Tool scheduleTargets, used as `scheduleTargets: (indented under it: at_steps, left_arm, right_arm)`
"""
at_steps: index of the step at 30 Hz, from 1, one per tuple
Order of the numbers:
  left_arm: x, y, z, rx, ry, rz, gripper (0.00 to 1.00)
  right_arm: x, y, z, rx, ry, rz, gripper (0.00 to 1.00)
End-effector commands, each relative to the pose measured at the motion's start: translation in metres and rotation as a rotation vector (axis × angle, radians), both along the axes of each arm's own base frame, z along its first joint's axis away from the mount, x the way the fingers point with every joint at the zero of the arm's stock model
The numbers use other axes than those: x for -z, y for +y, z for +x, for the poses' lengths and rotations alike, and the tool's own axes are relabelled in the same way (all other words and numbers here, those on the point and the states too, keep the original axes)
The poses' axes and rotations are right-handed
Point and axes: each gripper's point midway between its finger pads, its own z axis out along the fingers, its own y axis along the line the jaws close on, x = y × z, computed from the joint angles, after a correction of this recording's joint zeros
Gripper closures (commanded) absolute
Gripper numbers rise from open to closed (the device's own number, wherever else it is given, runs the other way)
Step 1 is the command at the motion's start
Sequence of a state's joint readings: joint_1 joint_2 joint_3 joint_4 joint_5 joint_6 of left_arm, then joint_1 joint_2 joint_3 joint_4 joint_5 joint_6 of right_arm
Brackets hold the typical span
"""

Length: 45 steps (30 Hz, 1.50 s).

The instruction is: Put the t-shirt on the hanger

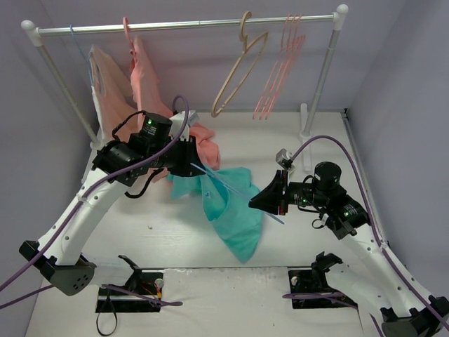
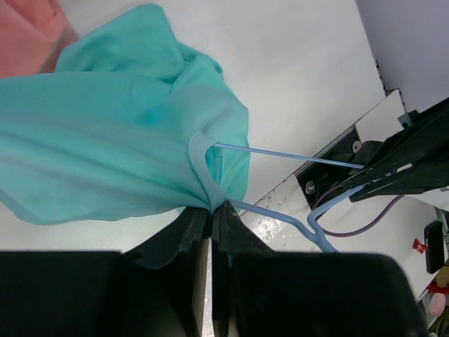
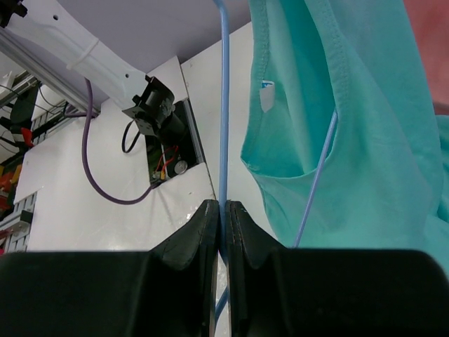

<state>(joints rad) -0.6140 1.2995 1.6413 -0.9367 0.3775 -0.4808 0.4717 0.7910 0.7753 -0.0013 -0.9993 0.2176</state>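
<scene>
- Overhead, you have one t-shirt (image 1: 235, 214) held up over the table (image 1: 140, 210) between the two arms. One hanger (image 1: 238, 194) lies slantwise across it, from the left gripper (image 1: 189, 161) to the right gripper (image 1: 258, 202).
- Same view, the rail (image 1: 182, 26) carries one beige hanger (image 1: 235, 77), one salmon-pink garment (image 1: 144, 77) and one pale peach garment (image 1: 109, 77). The pink hangers (image 1: 280, 67) are bunched too tightly to count.
- Left wrist: the left gripper (image 2: 212, 214) is clenched on a gathered fold of the t-shirt (image 2: 119, 147) at the collar. The hanger (image 2: 280, 154) leaves the neck opening just beside that pinch, and you cannot tell whether the wire is pinched too. Its single hook (image 2: 317, 239) sits clear of the fabric.
- Right wrist: the right gripper (image 3: 222, 210) is clamped on one straight wire of the hanger (image 3: 223, 105). A second wire runs into the neck opening of the t-shirt (image 3: 365, 140), near one label (image 3: 265, 96).
- Judged progress: threading through the neck looks begun. Neither shoulder appears seated, so you have the spreading of the fabric over both hanger arms left to do.
</scene>
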Motion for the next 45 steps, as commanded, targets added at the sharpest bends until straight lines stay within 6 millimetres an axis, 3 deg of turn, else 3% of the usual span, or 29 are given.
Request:
scheduleTargets:
  at_steps: [1,6,11,13,14,17,19,24,29,33,36,37,44,45]
  left_arm:
    - [-0.033,-0.021,0.002,0.050,-0.072,-0.144,0.94]
    - [-0.037,-0.025,0.000,0.083,-0.076,-0.165,0.94]
    - [-0.033,-0.022,0.000,0.082,-0.076,-0.141,0.83]
    - [-0.030,-0.017,0.001,0.059,-0.083,-0.113,0.71]
    - [-0.029,-0.013,0.002,0.046,-0.088,-0.101,0.56]
    - [-0.033,-0.003,0.005,0.005,-0.125,-0.069,0.37]
    - [-0.041,0.006,0.007,-0.024,-0.163,-0.051,0.31]
    - [-0.059,0.022,0.006,-0.060,-0.234,-0.021,0.30]
    - [-0.063,0.044,0.000,-0.065,-0.306,0.060,0.30]
    - [-0.041,0.065,0.006,-0.077,-0.343,0.197,0.30]
    - [-0.019,0.067,0.015,-0.023,-0.365,0.277,0.31]
    - [-0.015,0.068,0.021,-0.004,-0.393,0.304,0.35]
    - [-0.016,0.078,0.044,0.051,-0.580,0.365,0.38]
    - [-0.008,0.080,0.047,0.055,-0.577,0.380,0.38]
  right_arm:
    - [-0.027,0.007,0.007,-0.028,-0.117,0.091,1.00]
    - [-0.032,0.009,0.014,-0.029,-0.131,0.123,1.00]
    - [-0.034,0.007,0.020,-0.034,-0.141,0.136,1.00]
    - [-0.035,0.002,0.023,-0.027,-0.143,0.141,1.00]
    - [-0.032,0.001,0.023,-0.027,-0.137,0.140,1.00]
    - [-0.028,-0.006,0.026,-0.020,-0.122,0.146,1.00]
    - [-0.027,-0.008,0.027,-0.012,-0.130,0.151,1.00]
    - [-0.025,-0.008,0.027,-0.013,-0.122,0.151,1.00]
    - [-0.025,-0.007,0.028,-0.021,-0.117,0.150,1.00]
    - [-0.024,-0.007,0.028,-0.032,-0.106,0.149,1.00]
    - [-0.024,-0.007,0.029,-0.044,-0.100,0.147,1.00]
    - [-0.024,-0.007,0.029,-0.049,-0.096,0.147,1.00]
    - [-0.027,-0.006,0.029,-0.075,-0.081,0.148,1.00]
    - [-0.027,-0.006,0.028,-0.079,-0.082,0.148,1.00]
